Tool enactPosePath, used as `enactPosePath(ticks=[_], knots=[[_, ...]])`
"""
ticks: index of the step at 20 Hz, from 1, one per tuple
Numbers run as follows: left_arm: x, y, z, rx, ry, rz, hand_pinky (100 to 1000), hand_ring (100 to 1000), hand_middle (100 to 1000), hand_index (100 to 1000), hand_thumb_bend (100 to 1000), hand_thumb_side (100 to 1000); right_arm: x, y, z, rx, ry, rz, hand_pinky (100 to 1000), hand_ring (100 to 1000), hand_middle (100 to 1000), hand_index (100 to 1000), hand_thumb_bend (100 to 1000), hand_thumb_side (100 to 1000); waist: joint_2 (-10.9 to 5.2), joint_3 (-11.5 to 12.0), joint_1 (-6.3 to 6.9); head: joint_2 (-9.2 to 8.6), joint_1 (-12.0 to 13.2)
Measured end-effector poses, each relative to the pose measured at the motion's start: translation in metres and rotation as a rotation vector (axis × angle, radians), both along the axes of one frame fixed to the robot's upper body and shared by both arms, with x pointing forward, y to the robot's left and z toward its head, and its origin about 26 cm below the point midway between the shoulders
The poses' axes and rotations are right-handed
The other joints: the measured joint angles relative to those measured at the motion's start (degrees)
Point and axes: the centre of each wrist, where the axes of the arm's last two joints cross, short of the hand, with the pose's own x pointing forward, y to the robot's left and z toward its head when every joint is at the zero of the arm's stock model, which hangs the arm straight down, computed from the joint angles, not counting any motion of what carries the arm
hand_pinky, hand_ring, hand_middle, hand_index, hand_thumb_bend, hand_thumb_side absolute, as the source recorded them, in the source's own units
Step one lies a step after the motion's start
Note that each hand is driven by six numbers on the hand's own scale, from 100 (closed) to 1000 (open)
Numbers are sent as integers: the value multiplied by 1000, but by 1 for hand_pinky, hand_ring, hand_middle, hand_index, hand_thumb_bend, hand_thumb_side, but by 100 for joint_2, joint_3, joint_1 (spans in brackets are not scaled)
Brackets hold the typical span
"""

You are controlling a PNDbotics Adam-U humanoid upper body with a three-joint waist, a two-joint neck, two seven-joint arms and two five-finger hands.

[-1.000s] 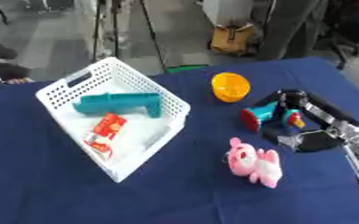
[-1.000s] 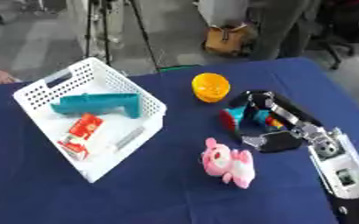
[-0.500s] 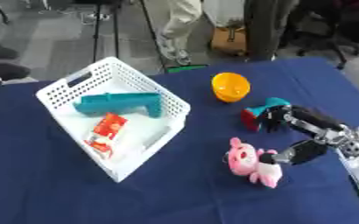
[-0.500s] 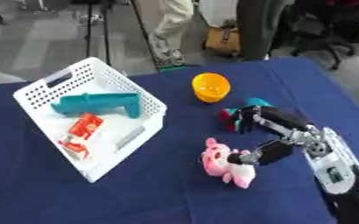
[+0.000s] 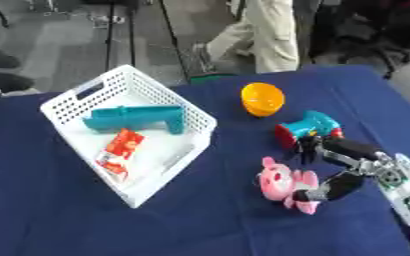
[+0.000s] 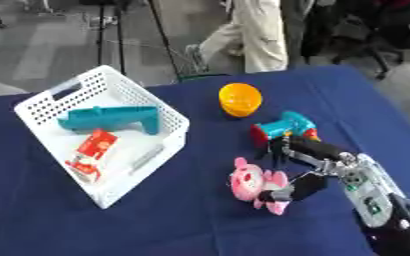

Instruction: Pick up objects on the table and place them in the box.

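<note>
The right hand [image 5: 348, 167], fingers spread and holding nothing, brackets the pink plush pig [image 5: 283, 183] from three o'clock; soft and light, it looks best squeezed around its body.

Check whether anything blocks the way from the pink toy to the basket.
Nothing visible does. The pink toy lies right of the basket, with only bare blue cloth between them. The right hand is at the toy's right side, and the teal toy sits behind.
</note>
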Motion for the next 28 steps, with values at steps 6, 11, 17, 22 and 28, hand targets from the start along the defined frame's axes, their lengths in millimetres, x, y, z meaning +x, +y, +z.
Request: enactPosePath(ticks=[6,11,17,22,28], knots=[[0,0,0,1,1,-1,759,673,716,819,281,839,5,11,-8,-17,10,19,559,604,720,811,597,656,0,8,7,0,-8],[0,0,0,1,0,-2,759,673,717,819,281,838,9,18,-11,-38,6,33,563,608,720,810,597,656,0,13,23,0,-13],[0,0,0,2,-1,-4,758,673,717,820,281,839,13,26,-15,-79,-18,43,576,620,719,811,610,642,0,23,32,0,-24],[0,0,0,1,-2,-5,758,673,716,819,282,837,18,33,-18,-119,-64,48,504,527,600,790,566,503,0,32,36,0,-50],[0,0,1,0,-3,-7,758,673,716,820,280,841,21,37,-23,-109,-145,18,241,311,381,584,468,233,-3,35,35,-1,-54]])
